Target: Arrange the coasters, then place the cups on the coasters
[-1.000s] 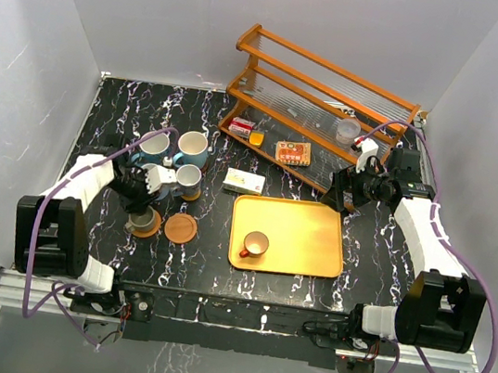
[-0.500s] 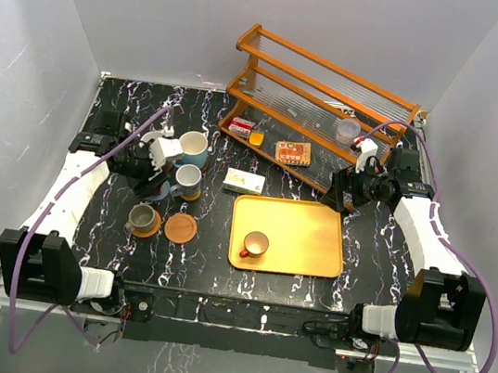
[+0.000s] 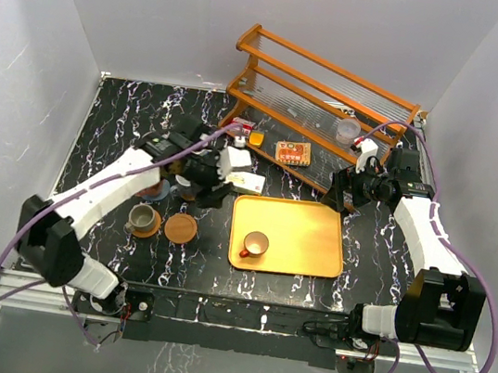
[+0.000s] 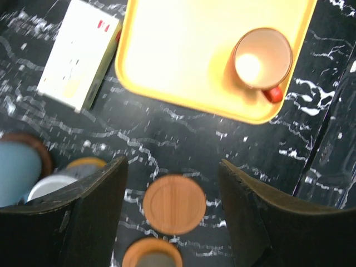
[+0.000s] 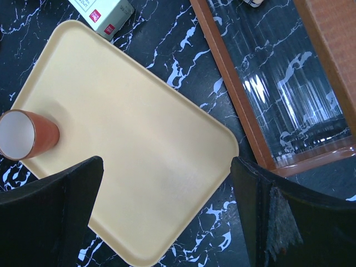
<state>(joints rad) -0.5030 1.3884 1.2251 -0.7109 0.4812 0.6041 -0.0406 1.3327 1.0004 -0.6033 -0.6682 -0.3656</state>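
Orange cup stands upright, mouth up, in the 7 o'clock corner of the tray. From overhead its handle pokes out toward 7 o'clock. Grey cup sits upright on an orange coaster at the near left of the counter; its handle pokes out toward 8 o'clock. A bare coaster lies flat just beside it at 3 o'clock. It's round, so no long axis to speak of.

A second ago my left claw was down on that grey cup, fairly narrow. Now the arm has swung toward the middle and the claw hangs over the counter at about 12 o'clock of the bare coaster, fingers well apart, nothing in them. The grey cup stayed on its coaster. Right claw hasn't budged: wide, empty, off the tray's 1 o'clock corner.

Overhead, the left arm covers most of the blue cups. The left wrist view is blurry: one blue cup on a dark brown coaster is cut by the left edge, another cup is half behind a finger, and the grey cup is clipped at the bottom.
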